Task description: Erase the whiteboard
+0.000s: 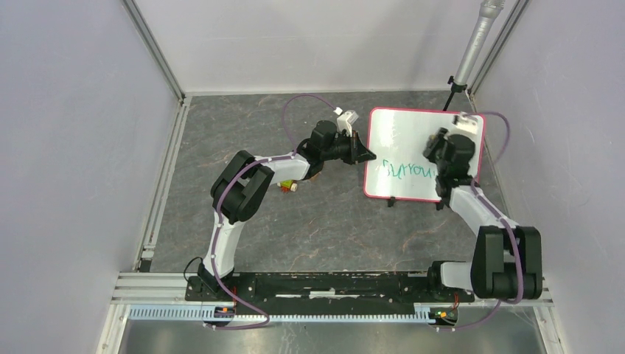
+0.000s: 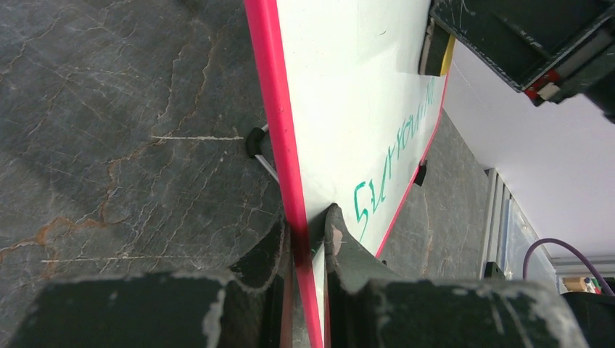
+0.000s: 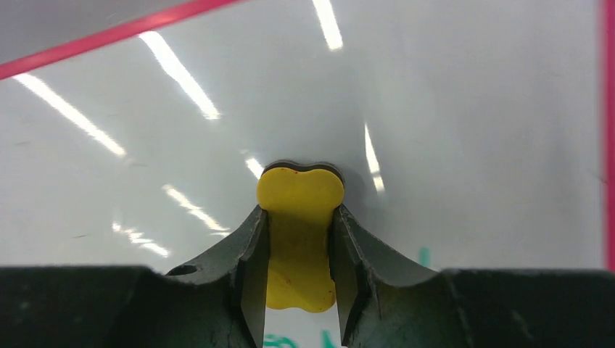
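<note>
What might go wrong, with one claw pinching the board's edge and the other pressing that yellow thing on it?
The left claw pinches the whiteboard only by its thin pink edge; a hard wipe might twist the board loose or slide it on its small feet. The right claw grips the yellow eraser by its narrow waist, so dragging might tip it out. The green writing near the bottom edge might get missed.

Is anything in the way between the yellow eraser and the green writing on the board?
No, nothing visible. The right gripper holds the yellow eraser against the whiteboard on its bare white face, and only clean board lies between it and the green writing.
</note>
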`<state>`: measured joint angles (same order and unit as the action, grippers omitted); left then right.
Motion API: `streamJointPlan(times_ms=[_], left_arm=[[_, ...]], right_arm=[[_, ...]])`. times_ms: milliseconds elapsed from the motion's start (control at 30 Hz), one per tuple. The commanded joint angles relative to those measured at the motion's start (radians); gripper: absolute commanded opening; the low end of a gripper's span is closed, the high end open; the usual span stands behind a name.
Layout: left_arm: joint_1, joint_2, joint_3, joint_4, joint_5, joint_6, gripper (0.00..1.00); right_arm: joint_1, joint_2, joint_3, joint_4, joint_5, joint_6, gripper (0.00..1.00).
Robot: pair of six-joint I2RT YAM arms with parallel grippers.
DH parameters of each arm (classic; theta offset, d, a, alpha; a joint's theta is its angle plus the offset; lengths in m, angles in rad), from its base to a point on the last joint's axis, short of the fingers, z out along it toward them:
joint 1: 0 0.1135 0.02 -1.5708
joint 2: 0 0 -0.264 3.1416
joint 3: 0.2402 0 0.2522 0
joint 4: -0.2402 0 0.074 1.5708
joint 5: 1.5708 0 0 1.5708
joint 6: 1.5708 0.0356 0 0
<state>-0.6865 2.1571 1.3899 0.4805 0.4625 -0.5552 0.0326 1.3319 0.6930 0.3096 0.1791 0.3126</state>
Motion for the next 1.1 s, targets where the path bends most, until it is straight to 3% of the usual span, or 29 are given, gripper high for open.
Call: streamJointPlan(times_ms=[0, 167, 300, 433, 633, 767, 900, 1067], left_arm=[[0.002, 0.053, -0.006, -0.154, -0.211, 0.191, 0.02], [-0.002, 0.052, -0.007, -0.158, -0.215, 0.199, 0.02], [-0.006, 0.050, -0.009, -0.157, -0.221, 0.203, 0.02], [-0.006, 0.050, -0.009, -0.157, -0.224, 0.204, 0.02], [-0.008, 0.049, -0.009, -0.158, -0.231, 0.205, 0.02], [-0.010, 0.050, -0.009, -0.160, -0.229, 0.206, 0.02], [-0.009, 0.049, -0.009, -0.160, -0.228, 0.207, 0.02], [-0.008, 0.049, -0.009, -0.159, -0.226, 0.207, 0.02]], right_arm=[[-0.213, -0.016, -0.198, -0.043, -0.050, 0.054, 0.38], [-0.381, -0.081, -0.375, 0.017, -0.126, 0.103, 0.38], [-0.375, -0.098, -0.384, 0.034, -0.169, 0.101, 0.38], [-0.258, -0.151, -0.333, -0.005, -0.087, 0.080, 0.38], [0.034, -0.136, -0.204, -0.036, 0.013, 0.104, 0.38], [0.087, -0.076, -0.156, -0.018, 0.012, 0.109, 0.38], [0.046, -0.070, -0.189, -0.030, 0.046, 0.090, 0.39], [-0.229, -0.105, -0.342, -0.002, -0.085, 0.093, 0.40]])
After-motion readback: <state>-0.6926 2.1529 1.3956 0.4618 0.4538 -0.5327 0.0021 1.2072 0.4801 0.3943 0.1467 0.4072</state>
